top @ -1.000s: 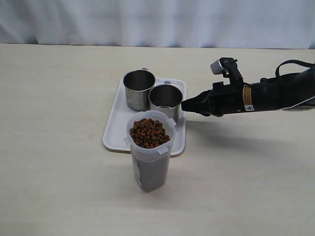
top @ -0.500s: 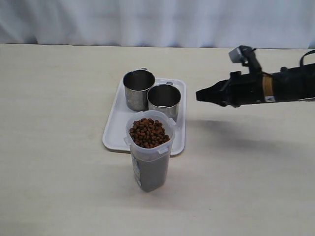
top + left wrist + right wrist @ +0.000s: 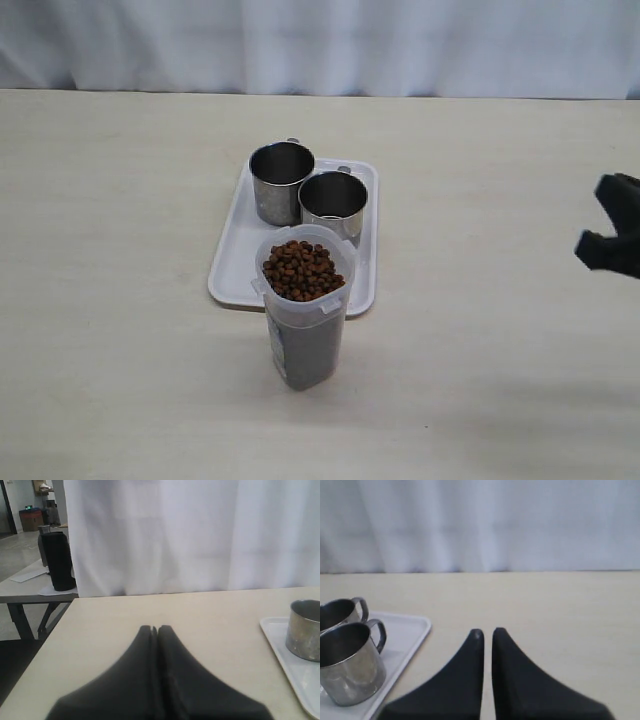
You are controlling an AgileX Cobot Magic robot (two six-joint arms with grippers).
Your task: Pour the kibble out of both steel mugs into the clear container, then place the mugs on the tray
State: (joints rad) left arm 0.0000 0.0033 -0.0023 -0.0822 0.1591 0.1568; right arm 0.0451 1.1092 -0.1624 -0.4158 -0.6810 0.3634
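Kibble (image 3: 302,270) heaps to the rim of the container (image 3: 305,345), which stands upright on the counter (image 3: 120,200), just at the tray's near edge in the exterior view. On the tray (image 3: 232,270) the back mug (image 3: 281,182) and front mug (image 3: 333,205) stand upright, close side by side. Whether they touch is unclear. No kibble shows in either, though their insides are dark.

Both arms are well apart from all this. The left fingers (image 3: 145,645) are pressed together on nothing, well above bare counter beside the tray. The right fingers (image 3: 472,650) are nearly shut, with only a thin slit between them, and also hold nothing. In the exterior view only a dark part of the right arm (image 3: 618,240) shows, at the edge of the frame.

Judging by the layout, pouring and placing are both done, and the step in hand is clearing away. The next move likely calls only for parking the arms without brushing the tall, full container, which could tip easily.
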